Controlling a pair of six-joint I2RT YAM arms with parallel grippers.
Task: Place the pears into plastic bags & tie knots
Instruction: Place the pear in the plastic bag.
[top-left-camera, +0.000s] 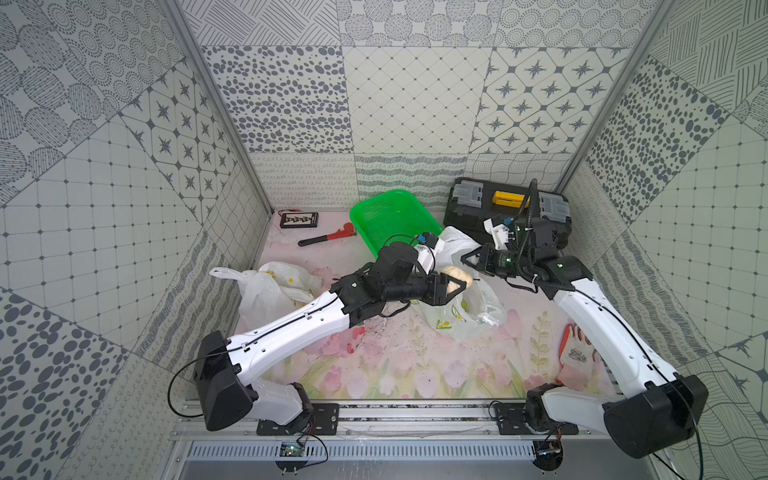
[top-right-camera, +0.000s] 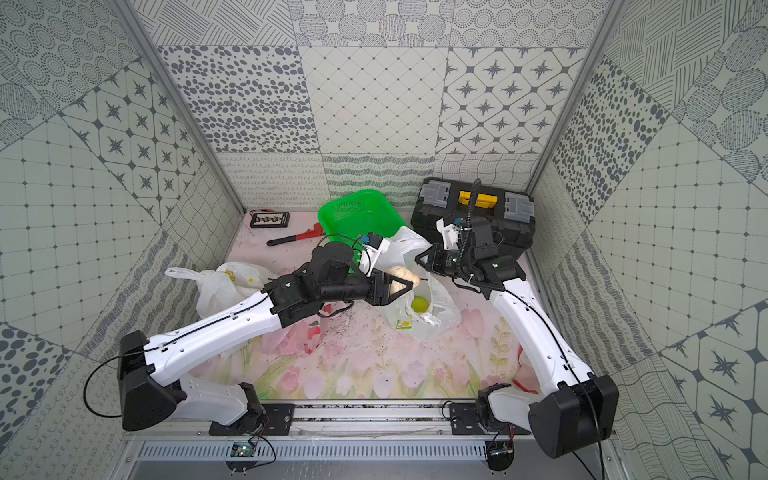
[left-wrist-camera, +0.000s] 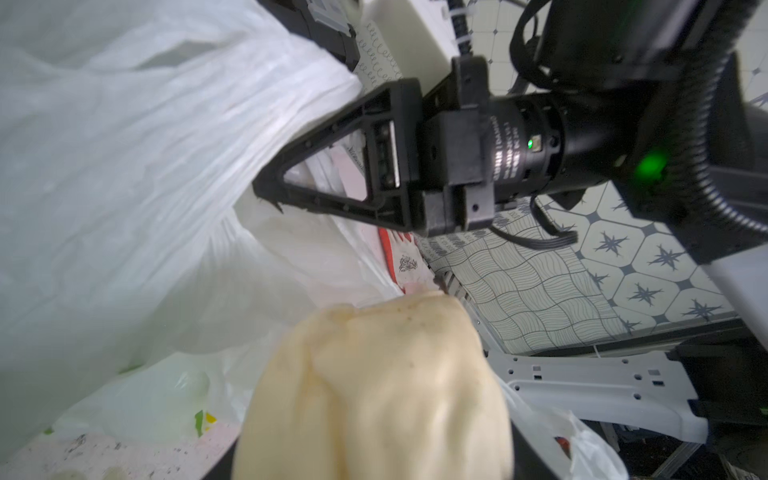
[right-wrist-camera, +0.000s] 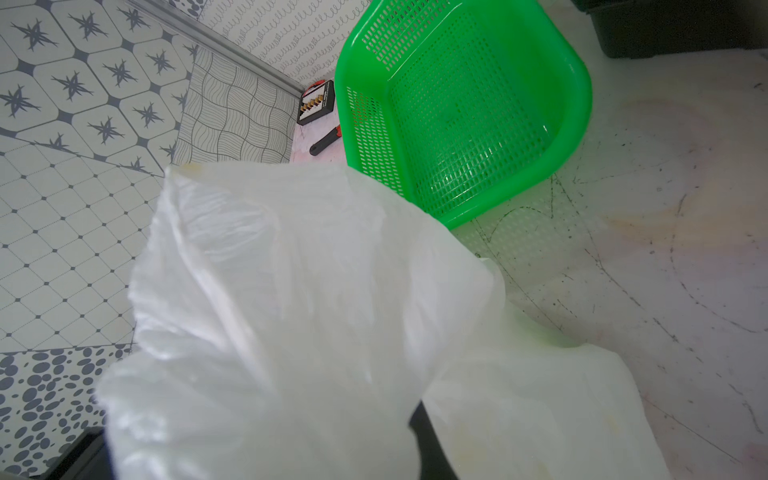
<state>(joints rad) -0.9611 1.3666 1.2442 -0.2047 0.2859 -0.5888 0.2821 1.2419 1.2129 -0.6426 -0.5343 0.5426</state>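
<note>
The left gripper (top-left-camera: 459, 283) is clamped on a pale cream pear (top-left-camera: 456, 273), a jaw on either flank; the pear hangs off the counter (top-left-camera: 415, 365), right of centre in both top views, above the mouth of the open bag (top-left-camera: 471, 322). The pear's long axis runs roughly from 9 to 3 o'clock, with the dark stem end toward 3, away from the left wrist.

The right gripper (top-left-camera: 466, 260) sits just beside the pear at about 1 o'clock; its jaws look narrow, and the bag's white rim rises to its tips (the left wrist view shows film meeting the right gripper (left-wrist-camera: 268, 194) there), so it appears to pinch the rim and hold the mouth up. The bag's body sags from there toward 5 o'clock of the pear; 1 green pear (top-right-camera: 419, 304) shows inside it in a top view.

The coming move seems to turn on 1 relation: the opening lies below the pear and slightly toward 5 o'clock, so the left arm, the only 1 carrying fruit, likely needs to go down and a little forward before letting go; a slack rim could fold under the pear.

A second bag (top-left-camera: 266, 291) lies at 9 o'clock, well apart; the green basket (top-left-camera: 390, 220) stands at 11 o'clock.
</note>
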